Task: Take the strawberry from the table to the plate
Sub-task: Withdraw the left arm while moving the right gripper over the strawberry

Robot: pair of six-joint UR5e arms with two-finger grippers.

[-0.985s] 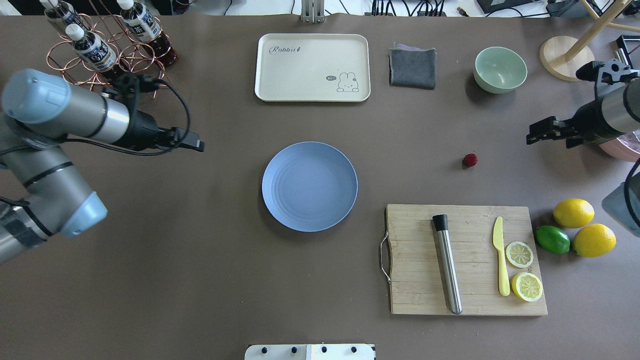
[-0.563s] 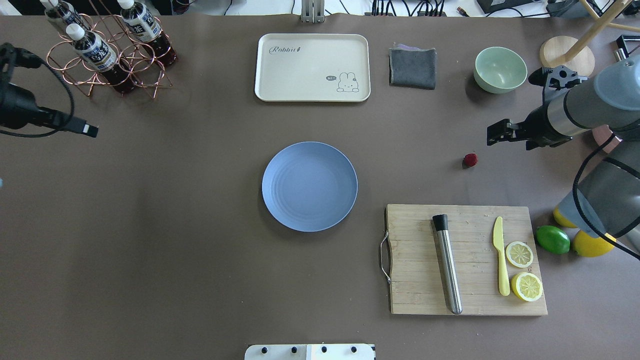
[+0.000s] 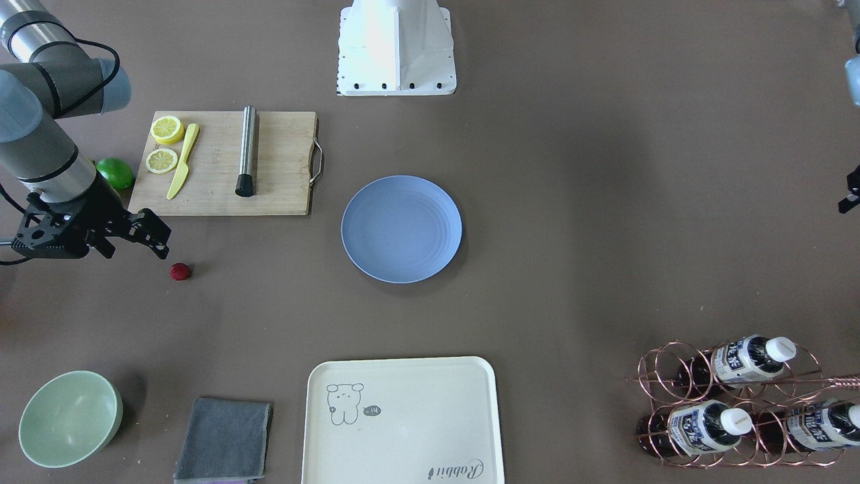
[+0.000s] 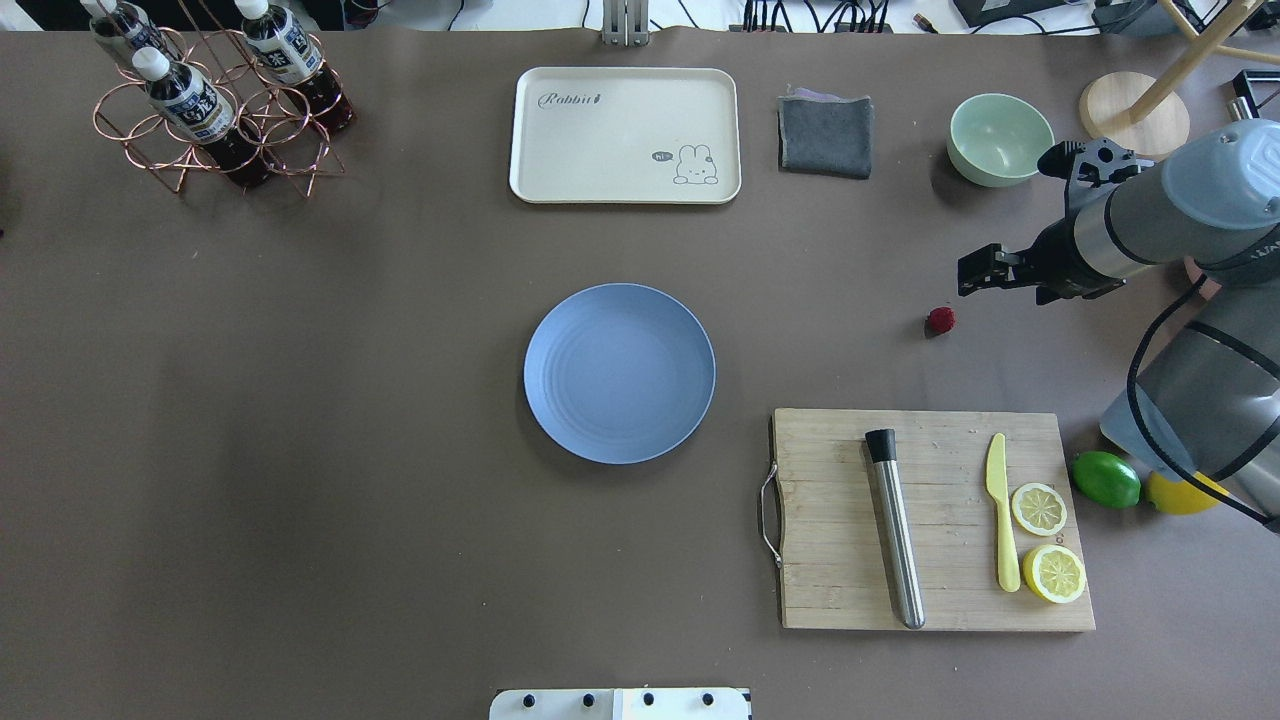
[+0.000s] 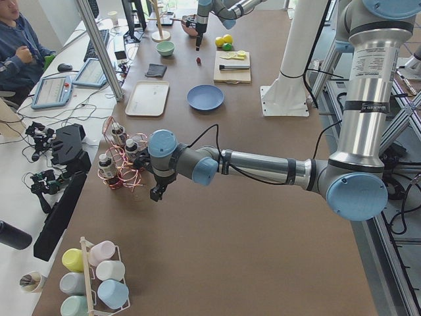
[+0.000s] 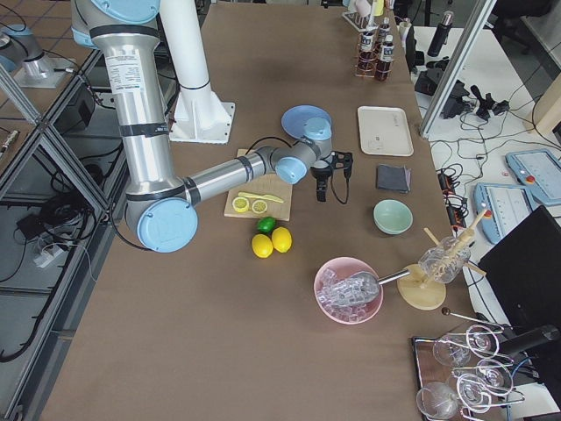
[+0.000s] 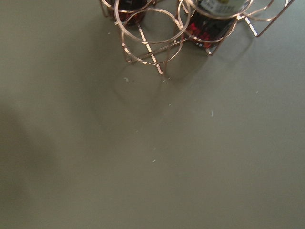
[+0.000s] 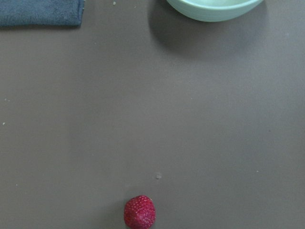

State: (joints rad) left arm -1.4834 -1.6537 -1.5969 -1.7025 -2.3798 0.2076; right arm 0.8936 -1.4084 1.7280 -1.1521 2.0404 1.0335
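Observation:
The strawberry (image 4: pixel 939 320), small and deep red, lies on the grey-brown table (image 4: pixel 300 450) right of the light-blue plate (image 4: pixel 619 373). My right gripper (image 4: pixel 972 272) hovers open just right of and beyond the berry, with nothing between its fingers. From the front, the right gripper (image 3: pixel 164 243) sits just left of the strawberry (image 3: pixel 179 271). The right wrist view has the strawberry (image 8: pixel 139 212) at its bottom edge. My left gripper (image 5: pixel 156 192) hangs beside the bottle rack (image 5: pixel 118 161), far from the plate (image 5: pixel 205 97); I cannot tell its state.
A wooden cutting board (image 4: pixel 930 520) holds a steel tube, a yellow knife and lemon slices. A lime (image 4: pixel 1105 479) lies right of it. A green bowl (image 4: pixel 1000 138), a grey cloth (image 4: pixel 826 135) and a cream tray (image 4: pixel 625 134) line the far side.
The right gripper has moved left, closer to the strawberry. The left arm has pulled back left and left the overhead view. The strawberry has not moved.

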